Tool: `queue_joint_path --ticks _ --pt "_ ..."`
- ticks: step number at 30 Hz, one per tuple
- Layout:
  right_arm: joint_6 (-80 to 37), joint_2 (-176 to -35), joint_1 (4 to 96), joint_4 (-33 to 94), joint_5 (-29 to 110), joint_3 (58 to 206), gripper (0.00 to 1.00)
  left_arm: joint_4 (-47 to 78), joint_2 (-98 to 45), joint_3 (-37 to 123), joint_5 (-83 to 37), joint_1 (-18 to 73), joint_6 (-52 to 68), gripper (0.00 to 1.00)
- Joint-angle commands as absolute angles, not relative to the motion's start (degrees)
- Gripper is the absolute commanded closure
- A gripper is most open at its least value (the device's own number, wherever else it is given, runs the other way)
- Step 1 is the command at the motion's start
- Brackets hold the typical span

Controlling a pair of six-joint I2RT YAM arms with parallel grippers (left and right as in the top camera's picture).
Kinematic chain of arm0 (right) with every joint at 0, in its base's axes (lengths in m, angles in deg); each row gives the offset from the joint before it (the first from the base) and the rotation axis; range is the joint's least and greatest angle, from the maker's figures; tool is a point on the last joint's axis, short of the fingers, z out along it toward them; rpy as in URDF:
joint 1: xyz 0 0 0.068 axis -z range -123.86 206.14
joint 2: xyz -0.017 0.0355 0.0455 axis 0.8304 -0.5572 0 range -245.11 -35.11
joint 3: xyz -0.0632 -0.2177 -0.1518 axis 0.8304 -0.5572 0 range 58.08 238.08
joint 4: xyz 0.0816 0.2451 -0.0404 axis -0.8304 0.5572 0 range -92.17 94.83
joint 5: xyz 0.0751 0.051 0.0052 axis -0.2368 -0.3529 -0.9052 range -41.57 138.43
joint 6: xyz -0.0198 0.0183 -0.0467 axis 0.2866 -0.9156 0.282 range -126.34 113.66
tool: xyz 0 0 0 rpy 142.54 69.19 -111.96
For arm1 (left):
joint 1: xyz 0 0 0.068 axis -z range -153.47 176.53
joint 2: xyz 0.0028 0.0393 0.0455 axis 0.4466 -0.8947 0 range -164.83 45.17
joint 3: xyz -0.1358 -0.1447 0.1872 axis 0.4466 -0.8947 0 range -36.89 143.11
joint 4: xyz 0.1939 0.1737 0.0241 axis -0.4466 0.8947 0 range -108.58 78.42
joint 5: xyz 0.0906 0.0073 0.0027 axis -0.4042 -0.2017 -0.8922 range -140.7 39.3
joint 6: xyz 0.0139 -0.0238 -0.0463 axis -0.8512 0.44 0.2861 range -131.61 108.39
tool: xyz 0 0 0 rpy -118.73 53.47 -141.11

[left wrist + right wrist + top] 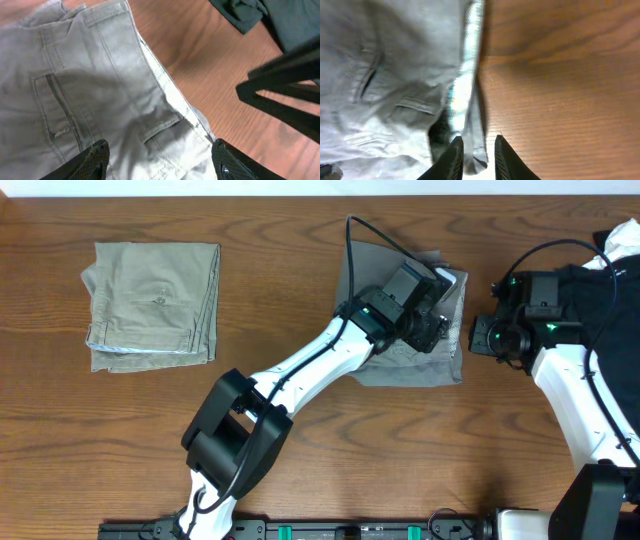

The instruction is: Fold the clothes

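The grey shorts (415, 366) lie in a flat, folded stack on the wooden table (300, 240), directly under the left gripper (161, 162). Its fingers (95, 160) stand wide apart, one on each side of a belt loop and the waistband, and hold nothing. The cloth rests on the table below them, with a stitched pocket slit just beyond the left-hand finger. That open stance over a settled stack reads like a release, with the fold laid down and let go, though that is my judgement.

The right gripper (476, 159) sits at the stack's outer edge. Its fingers are only narrowly parted, and the pale hem of the garment runs down into the gap between them. I cannot tell whether they pinch that edge or merely straddle it. Approaching mostly from above at the hem suits pinning or straightening the edge while the other arm works.

Beyond the right fingers there is bare brown wood grain, with no other cloth nearby. Well away from both grippers, folded khaki trousers (155, 305) sit on the far side of the table, and a black garment (605, 295) is heaped behind the right arm. A strip of white wall shows beyond the tabletop.
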State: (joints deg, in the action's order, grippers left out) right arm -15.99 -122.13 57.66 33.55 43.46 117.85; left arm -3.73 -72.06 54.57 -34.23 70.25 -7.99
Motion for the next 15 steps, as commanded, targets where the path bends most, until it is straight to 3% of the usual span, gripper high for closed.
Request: queue_joint_path --ticks 1,2,4,8,15 --pt "-7.4 -120.9 58.0 32.7 33.4 119.3 0.8 -1.3 -67.0 56.2 -33.7 66.7 -8.1 0.33" --pt "-6.1 -120.9 58.0 32.4 30.7 119.9 0.8 0.0 -66.4 56.2 -34.2 65.7 -8.1 0.35" --pt "-4.5 -120.9 58.0 31.3 26.6 120.7 0.83 2.5 -65.7 56.2 -35.0 63.4 -8.1 0.64" --pt "-4.5 -121.1 58.0 26.9 23.7 120.7 0.99 8.9 -66.0 56.1 -35.0 59.5 -8.1 0.92" --pt "-2.4 -126.4 57.9 17.1 22.8 120.7 0.99 10.3 -66.4 52.1 -35.0 57.2 -9.9 0.94"
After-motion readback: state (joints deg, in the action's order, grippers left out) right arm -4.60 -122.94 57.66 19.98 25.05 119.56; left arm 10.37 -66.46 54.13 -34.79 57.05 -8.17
